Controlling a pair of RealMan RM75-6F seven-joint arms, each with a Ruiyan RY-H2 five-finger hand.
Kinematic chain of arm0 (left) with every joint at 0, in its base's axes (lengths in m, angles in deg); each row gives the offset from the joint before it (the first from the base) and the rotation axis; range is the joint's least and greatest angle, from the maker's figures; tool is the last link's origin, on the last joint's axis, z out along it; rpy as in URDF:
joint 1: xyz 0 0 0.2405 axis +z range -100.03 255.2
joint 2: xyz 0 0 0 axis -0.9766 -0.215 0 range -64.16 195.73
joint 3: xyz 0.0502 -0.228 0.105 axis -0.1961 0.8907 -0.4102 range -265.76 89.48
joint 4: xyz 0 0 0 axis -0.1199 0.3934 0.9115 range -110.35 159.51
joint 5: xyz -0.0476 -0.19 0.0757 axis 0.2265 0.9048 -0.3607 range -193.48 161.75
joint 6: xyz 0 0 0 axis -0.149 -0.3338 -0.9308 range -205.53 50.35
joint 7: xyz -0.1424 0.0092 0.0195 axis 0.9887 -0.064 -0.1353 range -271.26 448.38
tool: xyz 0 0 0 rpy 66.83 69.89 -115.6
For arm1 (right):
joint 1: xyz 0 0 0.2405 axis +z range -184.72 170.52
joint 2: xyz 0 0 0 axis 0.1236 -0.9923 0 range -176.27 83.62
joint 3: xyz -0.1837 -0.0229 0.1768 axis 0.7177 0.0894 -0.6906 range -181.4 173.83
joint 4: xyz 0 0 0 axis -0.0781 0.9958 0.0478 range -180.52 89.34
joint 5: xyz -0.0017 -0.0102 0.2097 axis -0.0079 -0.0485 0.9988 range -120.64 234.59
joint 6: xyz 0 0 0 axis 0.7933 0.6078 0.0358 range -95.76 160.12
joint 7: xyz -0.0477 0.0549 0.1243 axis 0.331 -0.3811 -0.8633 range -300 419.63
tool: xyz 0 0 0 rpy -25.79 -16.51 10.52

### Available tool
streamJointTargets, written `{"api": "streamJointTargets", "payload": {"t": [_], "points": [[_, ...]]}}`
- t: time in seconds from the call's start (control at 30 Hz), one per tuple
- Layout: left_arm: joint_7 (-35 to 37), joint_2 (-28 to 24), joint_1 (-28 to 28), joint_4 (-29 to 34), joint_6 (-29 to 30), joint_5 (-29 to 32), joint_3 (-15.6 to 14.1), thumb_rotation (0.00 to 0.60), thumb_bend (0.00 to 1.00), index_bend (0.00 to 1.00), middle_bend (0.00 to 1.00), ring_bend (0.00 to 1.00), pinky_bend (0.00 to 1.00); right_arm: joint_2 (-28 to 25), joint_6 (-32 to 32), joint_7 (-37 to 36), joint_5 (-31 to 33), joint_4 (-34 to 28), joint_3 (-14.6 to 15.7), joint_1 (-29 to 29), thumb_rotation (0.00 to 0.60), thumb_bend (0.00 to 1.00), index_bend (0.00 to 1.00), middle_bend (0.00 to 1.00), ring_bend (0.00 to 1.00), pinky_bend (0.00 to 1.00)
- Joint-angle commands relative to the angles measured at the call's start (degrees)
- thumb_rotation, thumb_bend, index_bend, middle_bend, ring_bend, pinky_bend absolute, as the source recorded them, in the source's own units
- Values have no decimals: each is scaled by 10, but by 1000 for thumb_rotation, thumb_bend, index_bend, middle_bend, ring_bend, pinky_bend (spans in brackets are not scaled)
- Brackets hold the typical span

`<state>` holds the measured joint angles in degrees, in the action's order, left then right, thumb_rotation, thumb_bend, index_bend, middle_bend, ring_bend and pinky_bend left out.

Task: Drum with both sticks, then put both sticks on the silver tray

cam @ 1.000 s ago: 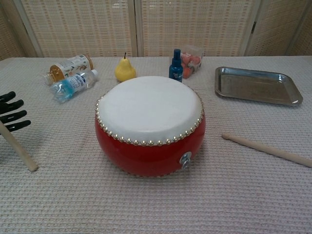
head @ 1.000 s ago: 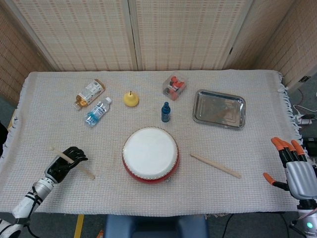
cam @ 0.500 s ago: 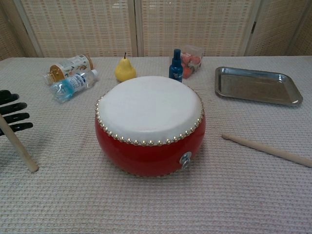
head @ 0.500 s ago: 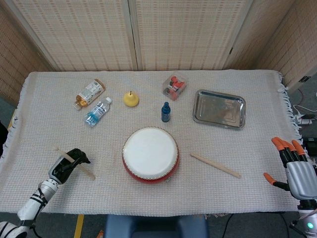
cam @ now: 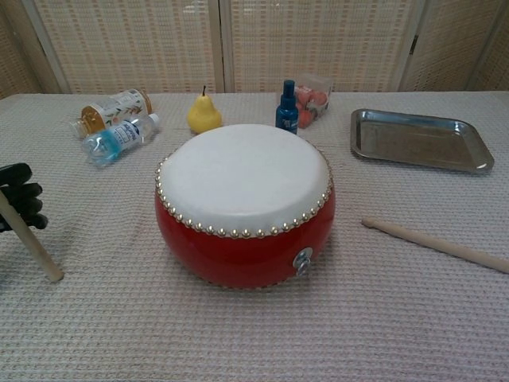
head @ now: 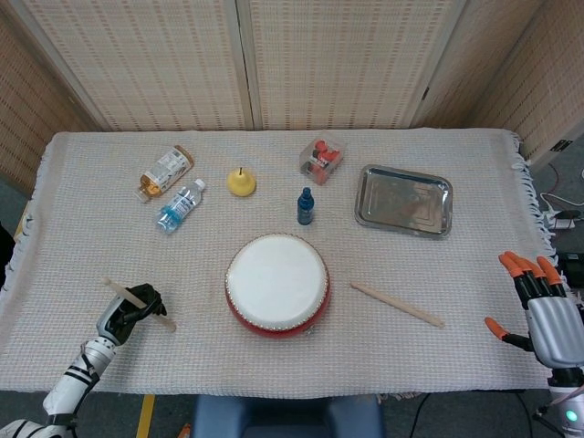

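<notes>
A red drum [head: 276, 285] [cam: 245, 203] with a white skin stands at the table's front centre. My black left hand [head: 132, 306] [cam: 20, 205] has its fingers curled around one wooden drumstick [head: 162, 318] [cam: 33, 248] left of the drum; the stick's tip rests on the cloth. The other drumstick [head: 397, 304] [cam: 437, 245] lies loose on the cloth right of the drum. The silver tray [head: 403, 201] [cam: 417, 139] sits bare at the back right. My right hand [head: 540, 310] hangs over the table's front right corner, fingers spread, holding nothing; the chest view does not show it.
Behind the drum stand a small blue bottle [head: 305, 206] and a yellow pear [head: 241, 182]. A water bottle [head: 180, 205] and a labelled bottle [head: 165, 172] lie at the back left. A clear box of red items [head: 321, 157] sits near the tray.
My left hand has slid toward the front edge and its fingers have closed from spread to curled around the left stick. The right hand, drum and other stick have not moved.
</notes>
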<state>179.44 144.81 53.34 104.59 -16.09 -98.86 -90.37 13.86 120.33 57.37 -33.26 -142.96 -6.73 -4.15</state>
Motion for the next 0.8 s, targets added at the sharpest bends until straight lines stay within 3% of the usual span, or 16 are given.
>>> {"api": "streamJointTargets", "payload": {"t": [0.03,0.27,0.8], "points": [[-47,9,6,9,-2,8,7,368,225,734,749,663,582,0,1,0,-1,0,0,0,600,172,98,69,0,51],[-117,18,15,24,5,11,16,391,228,800,828,741,670,1,5,0,-3,1,0,-2,600,171,101,69,0,51],[-224,51,30,17,10,-3,12,420,231,817,844,751,673,2,5,-3,-2,4,0,-2,600,171,103,69,0,51]]}}
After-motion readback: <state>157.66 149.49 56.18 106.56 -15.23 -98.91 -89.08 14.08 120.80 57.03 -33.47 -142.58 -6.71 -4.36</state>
